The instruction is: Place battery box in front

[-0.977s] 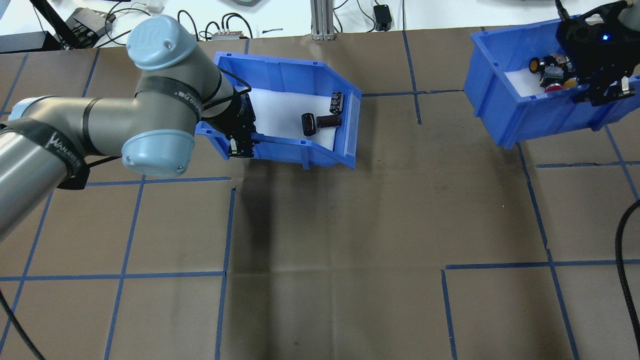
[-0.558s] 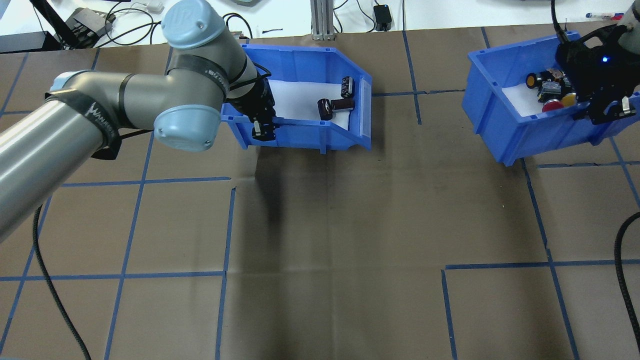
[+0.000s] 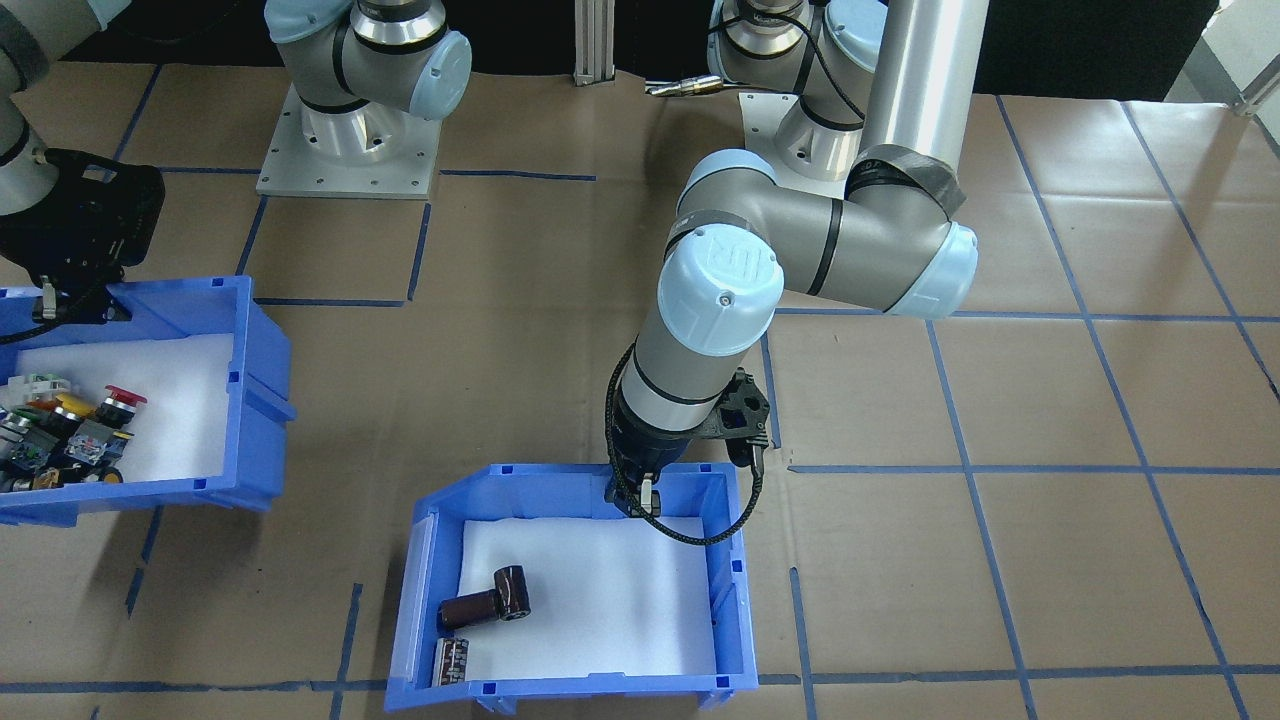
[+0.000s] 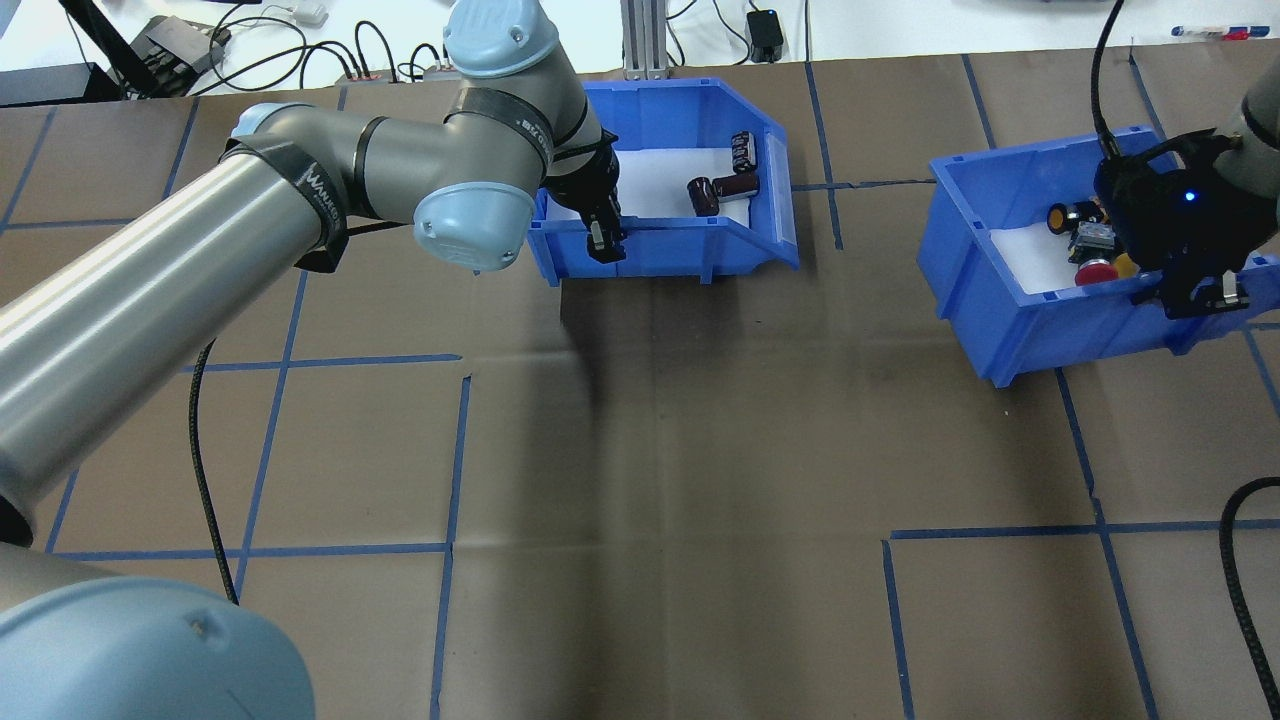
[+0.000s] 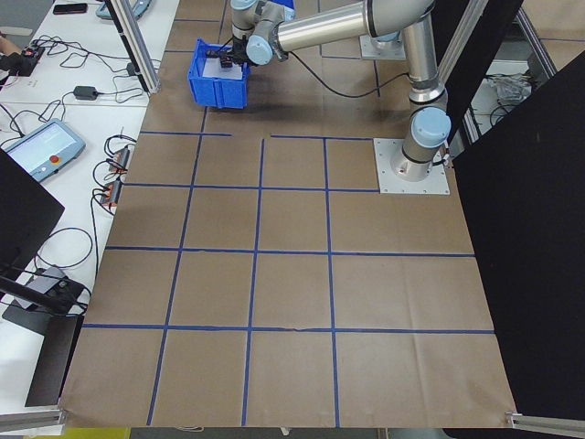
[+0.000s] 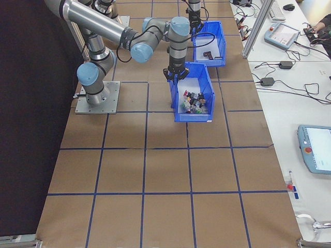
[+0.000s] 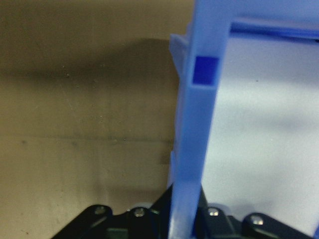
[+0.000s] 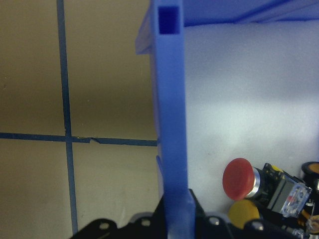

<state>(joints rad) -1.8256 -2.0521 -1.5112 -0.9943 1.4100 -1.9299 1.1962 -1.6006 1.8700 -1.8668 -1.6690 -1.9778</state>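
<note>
Both arms grip blue bins by a wall; battery box sits at the table's far edge from the robot.

The table (image 4: pixel 700 450) is brown, gridded with blue tape. The battery box (image 4: pixel 660 250) rests about midway across in the overhead view, the left gripper (image 4: pixel 603 240) closed narrowly on its near wall. The switch bin (image 4: pixel 1010 300) stands well apart to the right, the right gripper (image 4: pixel 1195 295) clamped on its wall. Two dark brown cells (image 4: pixel 722 190) lie touching on the white floor, a third (image 4: pixel 743 150) just beside them near the sloped end.
</note>
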